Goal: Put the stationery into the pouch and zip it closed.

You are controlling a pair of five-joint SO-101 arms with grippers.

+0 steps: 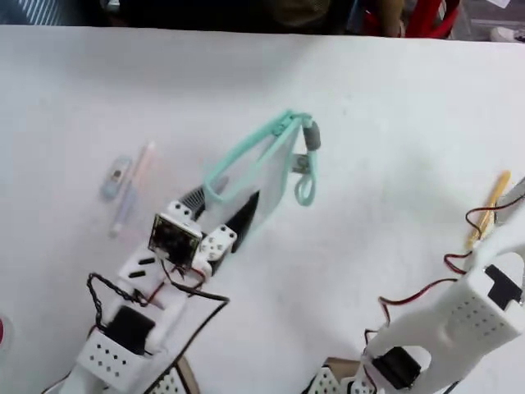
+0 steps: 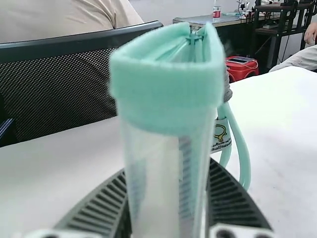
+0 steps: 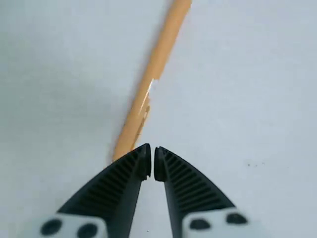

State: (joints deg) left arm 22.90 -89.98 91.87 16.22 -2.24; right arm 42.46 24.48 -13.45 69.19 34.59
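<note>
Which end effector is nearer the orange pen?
Right. The right end effector is at one end of the orange pen; the left end effector is across the table, clamped on the pouch.

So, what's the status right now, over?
Left gripper shut on pouch, mouth open. Right gripper shut at orange pen's end. Pink pen, small blue item loose on table.

White left arm (image 1: 135,275) at 7 o'clock points toward 1 o'clock, jaws clamping a clear mint-edged pouch (image 2: 166,94); white right arm (image 1: 467,312) at 5 o'clock, jaws closed.
</note>
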